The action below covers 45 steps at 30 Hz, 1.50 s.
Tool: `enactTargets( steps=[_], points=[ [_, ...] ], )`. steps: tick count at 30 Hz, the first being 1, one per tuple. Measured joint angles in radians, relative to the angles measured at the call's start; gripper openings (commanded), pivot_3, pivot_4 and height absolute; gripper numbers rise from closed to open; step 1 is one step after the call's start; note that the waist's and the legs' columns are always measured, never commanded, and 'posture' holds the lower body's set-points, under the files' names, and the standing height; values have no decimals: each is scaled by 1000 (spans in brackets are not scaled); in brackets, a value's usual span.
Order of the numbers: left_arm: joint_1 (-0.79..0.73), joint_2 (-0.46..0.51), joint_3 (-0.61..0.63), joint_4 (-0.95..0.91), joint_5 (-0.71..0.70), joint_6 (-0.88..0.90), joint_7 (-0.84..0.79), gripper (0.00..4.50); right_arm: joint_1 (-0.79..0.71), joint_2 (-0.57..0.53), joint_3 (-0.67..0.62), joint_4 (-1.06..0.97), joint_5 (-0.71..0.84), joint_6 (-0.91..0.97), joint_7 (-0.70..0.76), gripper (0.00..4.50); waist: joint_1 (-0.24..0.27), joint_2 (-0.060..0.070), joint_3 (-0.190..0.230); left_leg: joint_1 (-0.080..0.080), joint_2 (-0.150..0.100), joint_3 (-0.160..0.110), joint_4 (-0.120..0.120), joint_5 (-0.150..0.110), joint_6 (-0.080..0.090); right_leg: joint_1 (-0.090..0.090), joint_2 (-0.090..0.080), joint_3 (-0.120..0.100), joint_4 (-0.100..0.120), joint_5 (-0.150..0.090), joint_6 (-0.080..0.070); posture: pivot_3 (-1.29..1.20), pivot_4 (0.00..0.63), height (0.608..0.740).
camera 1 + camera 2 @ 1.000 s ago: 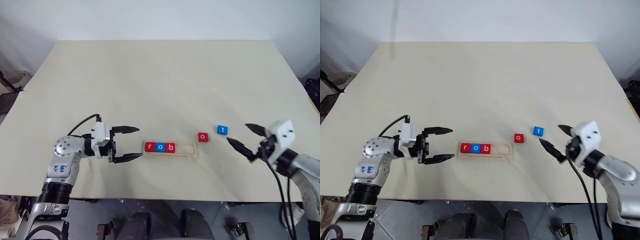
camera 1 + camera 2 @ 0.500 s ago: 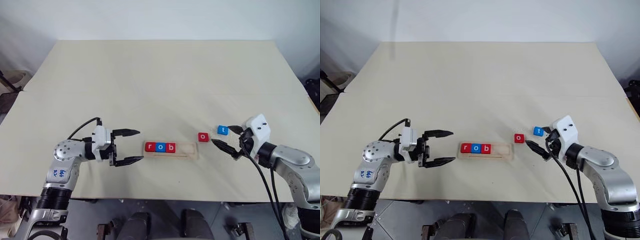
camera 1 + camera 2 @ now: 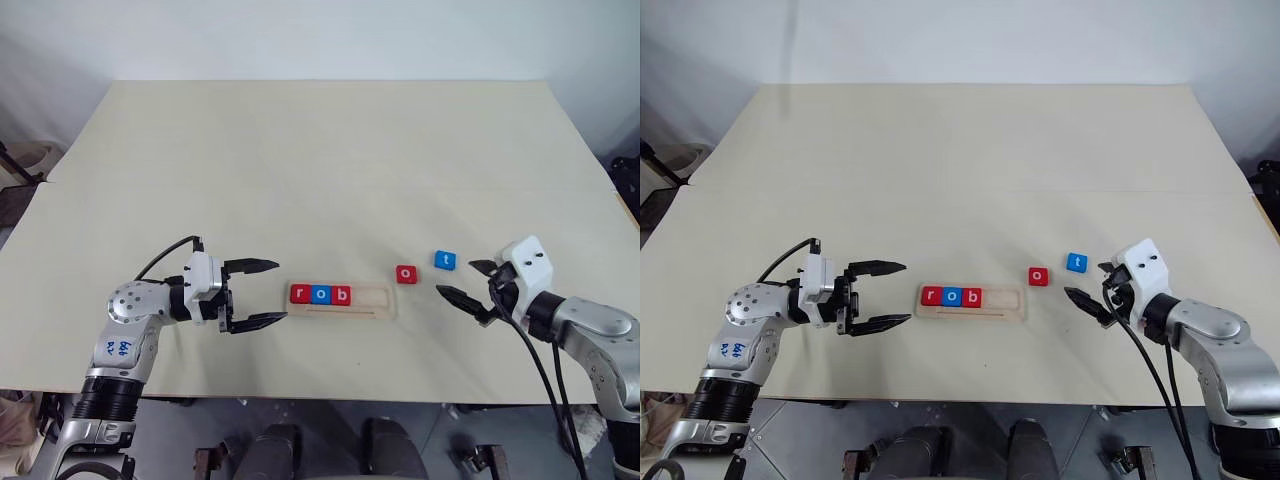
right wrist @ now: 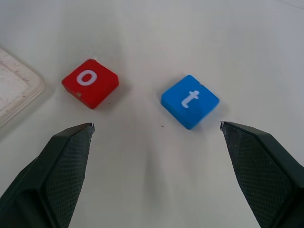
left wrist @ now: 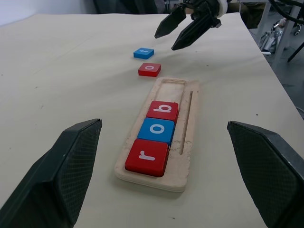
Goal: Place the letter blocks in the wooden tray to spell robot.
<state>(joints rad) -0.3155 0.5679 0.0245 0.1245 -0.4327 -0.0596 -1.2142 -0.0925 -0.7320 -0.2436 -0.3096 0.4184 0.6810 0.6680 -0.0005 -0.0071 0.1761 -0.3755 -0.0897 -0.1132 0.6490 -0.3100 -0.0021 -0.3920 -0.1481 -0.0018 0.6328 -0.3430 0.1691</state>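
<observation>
The wooden tray [image 3: 375, 301] lies near the table's front edge. Its left part holds three letter blocks side by side: a red r [image 3: 300, 294], a blue o [image 3: 320, 294] and a red b [image 3: 341, 294]. The tray's right part is bare. A loose red o [image 3: 405, 273] and a blue t [image 3: 445, 260] lie on the table to the tray's right. My left gripper [image 3: 281, 291] is open and level, just left of the tray. My right gripper [image 3: 455, 278] is open just right of the loose blocks, pointing at them; the red o [image 4: 90, 82] and blue t [image 4: 190, 100] lie ahead of its fingers.
The beige table [image 3: 320, 160] stretches wide behind the tray. Its front edge runs close below both arms. Black cables hang from the right wrist past the table's front right corner.
My right gripper swung left toward the loose o and t blocks, then drew back a little to the right. It stayed open. The left gripper and all blocks kept still.
</observation>
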Motion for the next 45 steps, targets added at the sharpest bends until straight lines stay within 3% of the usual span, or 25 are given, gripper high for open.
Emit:
enactTargets(
  steps=[7, 13, 22, 29, 33, 38, 45],
  points=[
    [0, 0, 0, -16, -14, 52, 2, 4500, 10, 0, -1, 1, 4, -9, 10, 4467, 0, 0, 0, 0, 0, 0, 0, 0, 0, 0, 0, 0, 0, 0, 0, 0, 150, 740],
    [3, 0, 5, -34, -14, 52, 10, 4500, -11, -16, 5, 40, 0, -132, 124, 4467, 0, 0, 0, 0, 0, 0, 0, 0, 0, 0, 0, 0, 0, 0, 0, 0, 150, 740],
    [30, 1, 16, -49, -13, 44, 24, 4500, -252, -87, 155, 328, -70, -370, 403, 4467, -4, 0, 0, 0, 1, 1, 0, 0, 0, 0, 0, 0, -1, 0, 0, 0, 150, 740],
    [71, 1, 24, -81, -12, 31, 54, 4500, -368, -89, 202, 448, -108, -389, 469, 4467, 0, 0, 0, 0, 1, 0, 0, 0, 0, 0, 0, -1, -2, 0, 0, 0, 150, 740],
    [93, 1, 35, -87, -12, 28, 67, 4500, -322, -55, 200, 322, -79, -246, 398, 4467, 0, 0, 0, 0, 1, 0, 0, 0, 0, 0, 0, -1, -2, 0, 0, 0, 150, 740],
    [100, 2, 36, -113, -12, 28, 77, 4500, -177, 69, 196, 65, -35, -38, 187, 4467, 1, 0, 0, -1, 1, 0, 1, 0, 0, 0, 0, -1, -1, 0, 0, 0, 150, 740],
    [93, 3, 35, -111, -12, 32, 60, 4500, -120, 257, 157, -83, -60, 47, -134, 4467, 0, 0, 0, -1, 0, -1, 0, 0, 0, -1, 0, 0, 1, 0, 0, 0, 150, 740]
  ],
)
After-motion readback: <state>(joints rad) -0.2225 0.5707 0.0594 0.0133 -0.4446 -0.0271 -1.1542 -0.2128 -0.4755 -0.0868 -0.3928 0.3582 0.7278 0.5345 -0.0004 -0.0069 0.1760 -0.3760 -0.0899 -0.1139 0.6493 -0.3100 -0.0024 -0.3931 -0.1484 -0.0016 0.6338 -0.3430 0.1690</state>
